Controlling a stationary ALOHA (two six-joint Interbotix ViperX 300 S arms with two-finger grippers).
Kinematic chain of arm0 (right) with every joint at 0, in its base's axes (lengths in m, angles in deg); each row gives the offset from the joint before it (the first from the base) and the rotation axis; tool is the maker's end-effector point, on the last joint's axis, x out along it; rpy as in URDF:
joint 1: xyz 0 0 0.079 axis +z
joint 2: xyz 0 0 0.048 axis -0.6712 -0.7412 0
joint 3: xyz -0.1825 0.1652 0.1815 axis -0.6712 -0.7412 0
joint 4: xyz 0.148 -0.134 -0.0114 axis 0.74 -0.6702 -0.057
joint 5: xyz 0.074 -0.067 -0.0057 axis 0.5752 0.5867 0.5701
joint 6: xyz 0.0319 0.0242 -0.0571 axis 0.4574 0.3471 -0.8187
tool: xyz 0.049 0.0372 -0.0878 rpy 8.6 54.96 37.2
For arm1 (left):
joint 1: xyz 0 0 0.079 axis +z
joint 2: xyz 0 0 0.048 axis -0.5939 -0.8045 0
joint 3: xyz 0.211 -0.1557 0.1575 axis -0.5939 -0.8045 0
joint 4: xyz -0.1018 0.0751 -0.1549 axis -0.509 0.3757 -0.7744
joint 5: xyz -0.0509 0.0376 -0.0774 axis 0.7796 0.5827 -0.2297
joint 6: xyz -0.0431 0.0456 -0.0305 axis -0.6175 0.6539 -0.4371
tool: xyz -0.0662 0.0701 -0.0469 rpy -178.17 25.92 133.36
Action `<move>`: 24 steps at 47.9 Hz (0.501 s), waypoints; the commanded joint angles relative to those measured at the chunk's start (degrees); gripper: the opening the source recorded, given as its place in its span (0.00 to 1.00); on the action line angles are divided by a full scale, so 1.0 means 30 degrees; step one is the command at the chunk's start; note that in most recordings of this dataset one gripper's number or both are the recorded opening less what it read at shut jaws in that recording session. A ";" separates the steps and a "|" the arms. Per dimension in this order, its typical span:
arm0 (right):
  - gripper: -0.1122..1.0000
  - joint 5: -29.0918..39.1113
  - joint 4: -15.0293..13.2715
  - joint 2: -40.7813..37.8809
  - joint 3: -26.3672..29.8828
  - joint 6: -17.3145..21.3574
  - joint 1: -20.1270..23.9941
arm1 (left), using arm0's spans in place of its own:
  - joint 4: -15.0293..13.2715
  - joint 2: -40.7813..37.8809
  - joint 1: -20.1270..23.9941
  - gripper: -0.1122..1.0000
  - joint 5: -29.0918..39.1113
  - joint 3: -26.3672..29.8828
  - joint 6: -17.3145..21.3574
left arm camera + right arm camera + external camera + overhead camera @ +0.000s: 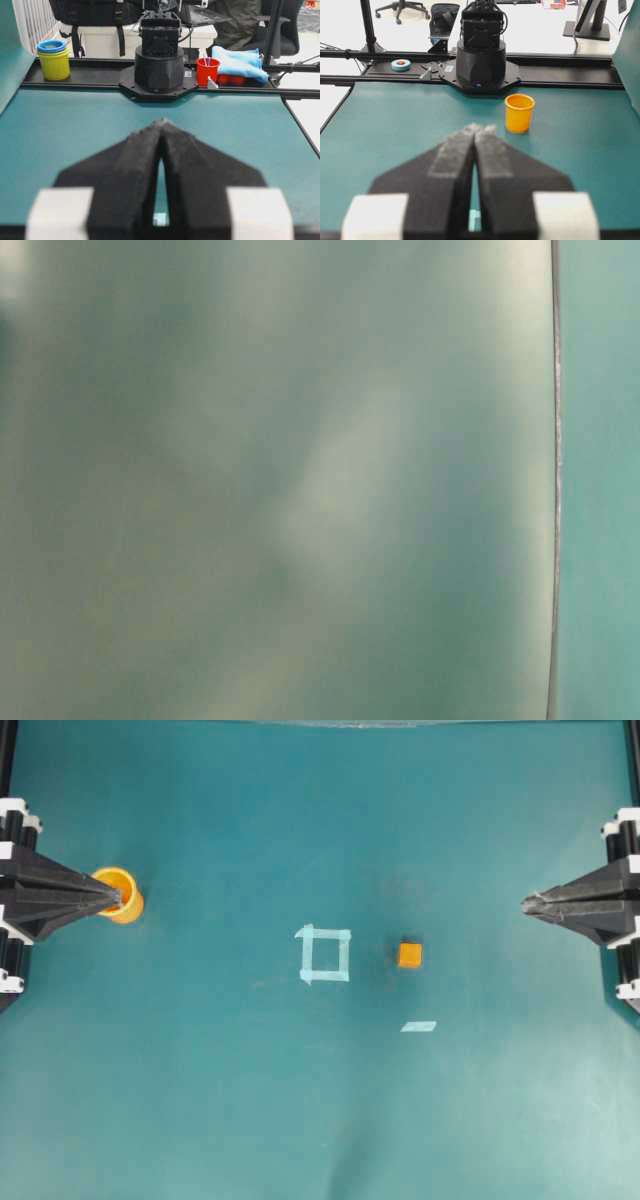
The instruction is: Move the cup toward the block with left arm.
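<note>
**Both arms parked, cup waiting at the left edge**

While both grippers are sitting at opposite sides of the teal table (200,1100), nothing is being held. In the overhead view the left gripper (115,899) is pointing inward from the left edge with its fingers pressed together into a point, and its tip is overlapping the rim of the cup (122,893); whether it is actually touching the cup cannot be told from above. The left wrist view is showing those same fingers meeting at the tip with nothing between them. The right gripper (526,904) is mirroring this pose at the right edge, its fingers likewise closed and empty.

The cup is standing upright at the far left of the table, and the right wrist view is showing it (519,113) just in front of the opposite arm's black base (481,62). The block (410,955) is lying well apart from the cup, right of centre, just beside a pale tape square (326,954), with a short tape strip (419,1026) lying near it. The table-level view is giving only a blurred green surface.
</note>
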 commanded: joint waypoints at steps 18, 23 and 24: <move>0.10 0.0850 0.0029 -0.0059 0.1143 0.0117 -0.0088 | 0.0205 0.2520 0.1582 0.13 0.6914 0.1025 -0.0117; 0.10 0.0996 0.0029 -0.0059 0.1143 0.0117 -0.0088 | 0.0205 0.3340 0.2549 0.13 0.9697 0.1289 -0.0674; 0.10 0.1025 0.0029 -0.0029 0.1143 0.0117 -0.0088 | 0.0234 0.3486 0.2783 0.13 1.0254 0.1318 -0.0850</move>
